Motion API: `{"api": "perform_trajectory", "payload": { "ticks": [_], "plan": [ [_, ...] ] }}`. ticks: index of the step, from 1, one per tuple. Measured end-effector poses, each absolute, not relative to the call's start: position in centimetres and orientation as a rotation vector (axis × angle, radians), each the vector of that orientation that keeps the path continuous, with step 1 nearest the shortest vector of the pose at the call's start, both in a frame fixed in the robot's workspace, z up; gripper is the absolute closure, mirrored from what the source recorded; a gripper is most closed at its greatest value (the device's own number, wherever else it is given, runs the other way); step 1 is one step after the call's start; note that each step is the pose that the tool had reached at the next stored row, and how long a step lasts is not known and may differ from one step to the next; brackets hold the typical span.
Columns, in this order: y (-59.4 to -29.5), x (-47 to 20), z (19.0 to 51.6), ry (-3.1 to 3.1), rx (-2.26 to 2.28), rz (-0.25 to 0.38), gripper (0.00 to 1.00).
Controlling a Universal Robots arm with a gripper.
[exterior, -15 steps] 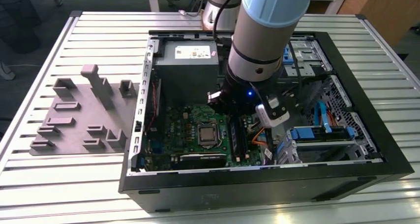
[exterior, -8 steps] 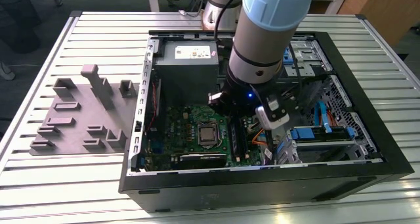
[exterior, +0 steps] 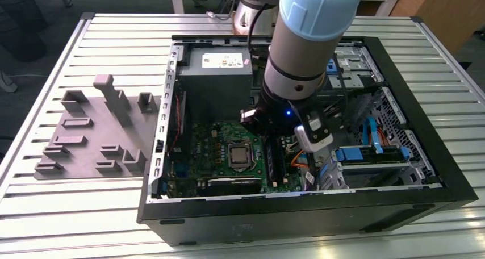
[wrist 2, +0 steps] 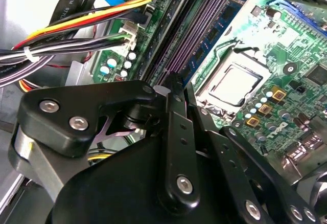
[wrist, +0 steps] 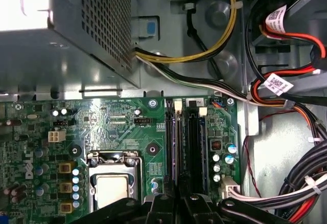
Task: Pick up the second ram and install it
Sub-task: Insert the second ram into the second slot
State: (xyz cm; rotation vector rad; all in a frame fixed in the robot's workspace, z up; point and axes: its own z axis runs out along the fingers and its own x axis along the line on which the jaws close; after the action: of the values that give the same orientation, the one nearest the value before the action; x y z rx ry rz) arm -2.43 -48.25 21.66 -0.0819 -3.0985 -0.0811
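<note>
From where the exterior view looks on, an open computer case (exterior: 424, 174) lies on a slatted metal table (exterior: 113, 37). A grey tray (exterior: 83, 151) of raised blocks sits just beside it on the exterior view's left. The arm (exterior: 303, 54) reaches down into the case and blocks most of what lies under it. Its lower end is lost among the cables (exterior: 299, 157) to the exterior view's right of the processor (exterior: 239, 155).

In the second wrist view the gripper (wrist 2: 176, 81) looms in the foreground, all black links and screws. Its fingers (wrist 2: 173, 132) are nearly closed, with only a narrow gap between them. The tip sits at the near end of the long memory slots (wrist 2: 196, 35). A blue-green strip with dark patches, which I take for the memory stick (wrist 2: 214, 32), stands on edge in the row nearest the processor, between the purple-lined slots and the socket. Its near end runs in behind the fingers, so I cannot tell whether they pinch it, press on it or only stand beside it. Its far end is washed out by glare.

In the first wrist view the gripper is cut off at the frame's edge. Beyond it the slots run toward the grey power supply box (wrist: 76, 29). Seen edge-on there, the stick is hard to tell from its slot. The bundled cables lie beside the board on the side away from the processor.
</note>
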Motion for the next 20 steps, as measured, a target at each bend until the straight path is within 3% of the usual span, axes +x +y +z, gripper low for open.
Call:
{"api": "perform_trajectory", "payload": {
  "ticks": [20],
  "plan": [
    [-48.37, -2.39, 21.54, -3.098, -0.082, -0.081, 0.86]
  ]
}}
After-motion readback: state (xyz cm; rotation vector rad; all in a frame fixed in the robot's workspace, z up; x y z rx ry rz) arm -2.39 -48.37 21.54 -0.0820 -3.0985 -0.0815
